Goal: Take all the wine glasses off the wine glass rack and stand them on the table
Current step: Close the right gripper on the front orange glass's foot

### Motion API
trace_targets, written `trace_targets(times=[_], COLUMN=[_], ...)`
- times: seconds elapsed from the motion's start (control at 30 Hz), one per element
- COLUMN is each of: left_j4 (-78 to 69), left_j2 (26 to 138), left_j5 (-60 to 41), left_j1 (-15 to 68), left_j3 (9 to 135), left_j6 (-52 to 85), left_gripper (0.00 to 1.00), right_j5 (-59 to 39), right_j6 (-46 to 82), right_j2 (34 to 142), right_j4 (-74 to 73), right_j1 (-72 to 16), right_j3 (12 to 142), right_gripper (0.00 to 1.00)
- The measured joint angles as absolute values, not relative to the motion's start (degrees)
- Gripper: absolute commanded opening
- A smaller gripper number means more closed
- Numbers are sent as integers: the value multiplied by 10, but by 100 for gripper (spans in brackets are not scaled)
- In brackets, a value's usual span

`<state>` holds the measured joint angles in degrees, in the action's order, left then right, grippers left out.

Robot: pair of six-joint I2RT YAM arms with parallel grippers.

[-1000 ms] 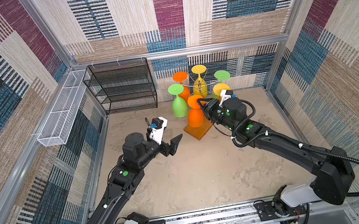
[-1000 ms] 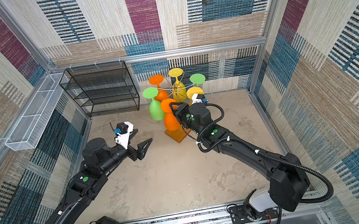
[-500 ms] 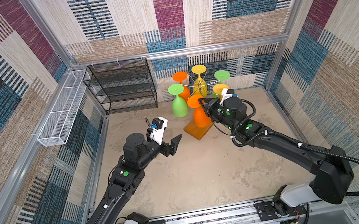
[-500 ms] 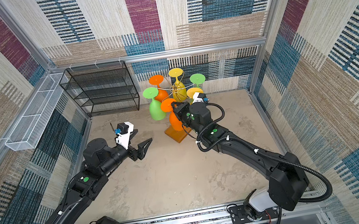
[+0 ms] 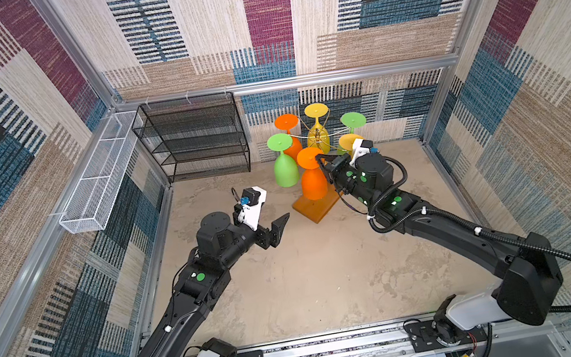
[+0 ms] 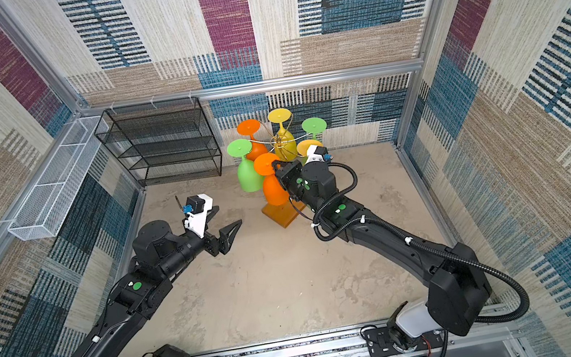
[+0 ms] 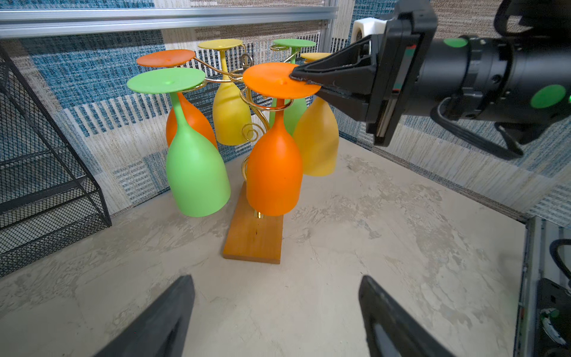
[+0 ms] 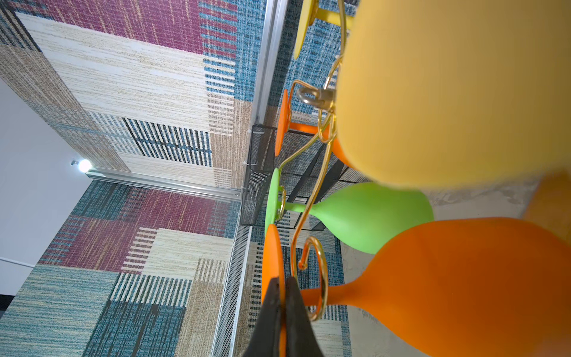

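The right tool [image 7: 298, 78] is pinched almost flat on the rim of the round foot of the orange wine glass [image 7: 273, 173], with one finger above the disc and one below it. From the right wrist camera you can see the dark fingertips [image 8: 272, 309] closing on that thin orange edge.

The glass hangs bowl down right at the tool's tips. Its stem is threaded through a gold scroll arm of the wine glass rack [image 7: 255, 238], and its foot is held a little above the curl, so the glass is not yet clear of the rack. Its bowl hangs below the tool, over the near end of the rack's wooden base.

An amber glass [image 7: 318, 142] hangs just beside the tool's wrist, so close that it fills much of the right wrist view. A green glass [image 7: 197, 176] hangs on the far side of the held glass from the tool. Past the rack's centre hang three more:
- a second orange glass [image 7: 188, 120]
- a yellow glass [image 7: 230, 114]
- another green glass [image 7: 293, 111]

The left tool [image 6: 223, 219] has its jaws wide apart with nothing between them. It hovers over the bare counter [image 5: 309, 278], well apart from the rack, which stands straight ahead of its open fingers.

A black mesh shelf unit [image 5: 195, 139] stands against the back wall, ahead of that tool and off to one side. A white wire tray [image 5: 99, 186] hangs on the side wall, farther out on the same side.
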<state>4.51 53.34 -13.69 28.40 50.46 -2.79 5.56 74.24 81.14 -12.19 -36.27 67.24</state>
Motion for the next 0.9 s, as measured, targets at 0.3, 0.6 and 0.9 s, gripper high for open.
trace_targets(times=[0.3, 0.6, 0.9], left_j4=[45, 45, 45], left_j2=[537, 543, 544], left_j5=[-137, -137, -135], left_j1=[286, 291, 295], left_j3=[505, 505, 505], left_j6=[-28, -28, -28], left_gripper=[86, 86, 86], right_j5=[46, 51, 84], right_j6=[733, 724, 724], right_j2=[826, 845, 847], right_j4=[-124, -125, -122], right_j1=[-374, -378, -375], right_j3=[694, 716, 728], right_gripper=[0, 0, 0])
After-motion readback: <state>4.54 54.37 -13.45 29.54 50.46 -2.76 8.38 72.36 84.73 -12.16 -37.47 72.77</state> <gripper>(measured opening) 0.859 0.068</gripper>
